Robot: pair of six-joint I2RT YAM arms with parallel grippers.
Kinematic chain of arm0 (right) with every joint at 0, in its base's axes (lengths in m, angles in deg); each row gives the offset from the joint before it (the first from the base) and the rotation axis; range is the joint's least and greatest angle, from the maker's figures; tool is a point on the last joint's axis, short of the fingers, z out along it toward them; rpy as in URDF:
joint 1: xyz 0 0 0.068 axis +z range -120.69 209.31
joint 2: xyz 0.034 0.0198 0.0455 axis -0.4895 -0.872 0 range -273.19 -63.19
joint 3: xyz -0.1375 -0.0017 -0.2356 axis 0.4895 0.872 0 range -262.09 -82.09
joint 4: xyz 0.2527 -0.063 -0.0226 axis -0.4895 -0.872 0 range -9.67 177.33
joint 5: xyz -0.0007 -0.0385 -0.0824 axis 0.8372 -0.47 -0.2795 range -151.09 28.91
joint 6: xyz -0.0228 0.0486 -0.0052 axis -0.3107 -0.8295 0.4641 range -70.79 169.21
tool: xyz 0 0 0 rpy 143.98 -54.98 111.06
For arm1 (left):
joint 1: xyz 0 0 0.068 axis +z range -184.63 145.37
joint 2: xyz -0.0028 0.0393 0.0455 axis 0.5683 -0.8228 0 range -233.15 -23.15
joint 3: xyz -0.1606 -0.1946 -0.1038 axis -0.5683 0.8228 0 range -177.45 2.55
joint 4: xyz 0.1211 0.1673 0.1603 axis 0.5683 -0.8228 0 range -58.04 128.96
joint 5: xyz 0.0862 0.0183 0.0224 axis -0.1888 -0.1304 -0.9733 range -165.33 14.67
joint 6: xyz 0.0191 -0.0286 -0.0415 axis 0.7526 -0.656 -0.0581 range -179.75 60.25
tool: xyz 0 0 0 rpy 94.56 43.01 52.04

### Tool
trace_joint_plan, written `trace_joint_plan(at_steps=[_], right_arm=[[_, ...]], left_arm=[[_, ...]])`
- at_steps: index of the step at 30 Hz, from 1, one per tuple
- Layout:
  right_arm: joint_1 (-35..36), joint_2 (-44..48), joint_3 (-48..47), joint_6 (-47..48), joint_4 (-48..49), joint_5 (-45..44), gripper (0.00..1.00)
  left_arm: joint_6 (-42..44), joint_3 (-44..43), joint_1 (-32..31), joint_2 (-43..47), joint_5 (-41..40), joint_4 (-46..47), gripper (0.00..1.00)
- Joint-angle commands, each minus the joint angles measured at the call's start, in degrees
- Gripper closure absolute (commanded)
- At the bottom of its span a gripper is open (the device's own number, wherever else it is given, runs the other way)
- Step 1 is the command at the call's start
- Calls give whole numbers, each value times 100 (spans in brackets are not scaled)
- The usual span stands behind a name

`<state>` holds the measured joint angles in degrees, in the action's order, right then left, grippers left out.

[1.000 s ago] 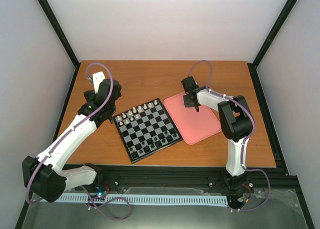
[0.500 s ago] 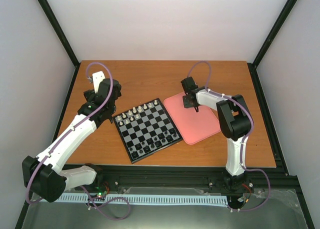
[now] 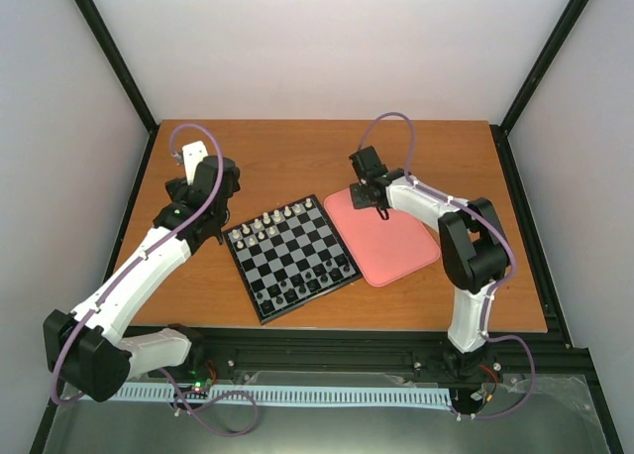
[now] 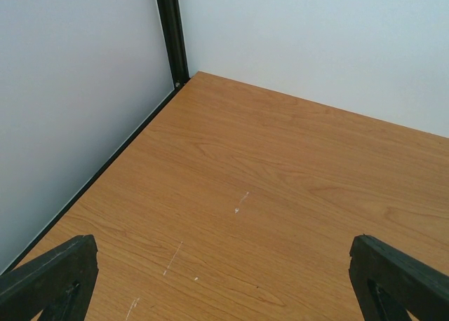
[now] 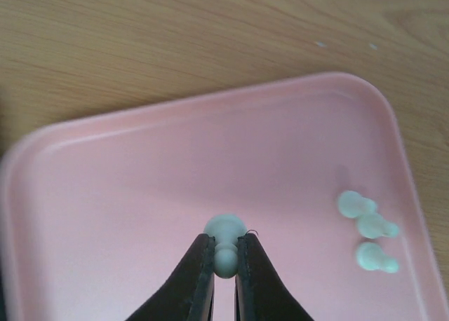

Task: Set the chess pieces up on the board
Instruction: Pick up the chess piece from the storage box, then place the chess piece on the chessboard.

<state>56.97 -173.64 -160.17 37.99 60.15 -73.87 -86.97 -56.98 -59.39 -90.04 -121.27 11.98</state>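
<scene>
Over the pink tray (image 5: 105, 160), the right gripper (image 5: 224, 249) pinches a white chess piece (image 5: 224, 228) at its narrow neck, so it may pivot or drop before reaching the board (image 3: 290, 258).

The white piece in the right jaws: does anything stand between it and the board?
Nothing visible does. The piece is over the pink tray, whose edge lies beside the board; only bare tray shows between.
</scene>
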Motion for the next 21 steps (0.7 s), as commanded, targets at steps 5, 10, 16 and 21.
trace_joint_plan(at_steps=[5,10,16,21], right_arm=[[1139,37,-559,179,-57,395,94],[1682,-535,-1231,289,-221,598,94],[2024,-1008,-1838,404,-451,802,94],[2167,-1265,-2088,444,-536,930,94]], left_arm=[[-73,-182,33,141,-78,-9,0],[-81,-174,38,190,-56,-34,0],[-73,-130,37,324,-72,-25,0],[-73,-136,33,285,-75,-18,0]])
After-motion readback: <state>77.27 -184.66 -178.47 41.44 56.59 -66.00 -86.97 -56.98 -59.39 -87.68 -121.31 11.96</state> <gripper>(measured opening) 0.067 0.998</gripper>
